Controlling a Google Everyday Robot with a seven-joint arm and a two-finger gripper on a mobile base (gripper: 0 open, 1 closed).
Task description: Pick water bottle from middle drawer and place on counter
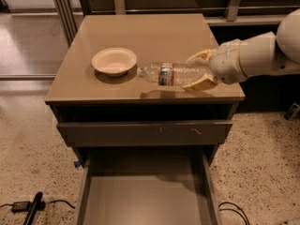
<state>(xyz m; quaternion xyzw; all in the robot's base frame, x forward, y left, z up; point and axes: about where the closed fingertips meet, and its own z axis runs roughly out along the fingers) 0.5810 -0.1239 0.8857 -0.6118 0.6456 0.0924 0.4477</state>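
Camera view looks down on a cabinet whose tan top, the table, carries a pale bowl near its left front. The gripper reaches in from the right on a white arm, and its tan fingers close above and below the base end of the bottle. The bottle lies level over the front half of the table, with its cap pointing at the bowl and almost meeting the rim. Held sideways like this, it can be set down flat, probably the aim. A shadow under it suggests it hangs a little above the surface, though contact cannot be ruled out. Below, the middle drawer stands pulled out with a bare floor, and its front is cut off by the frame edge. The fingers hide the bottle's base.
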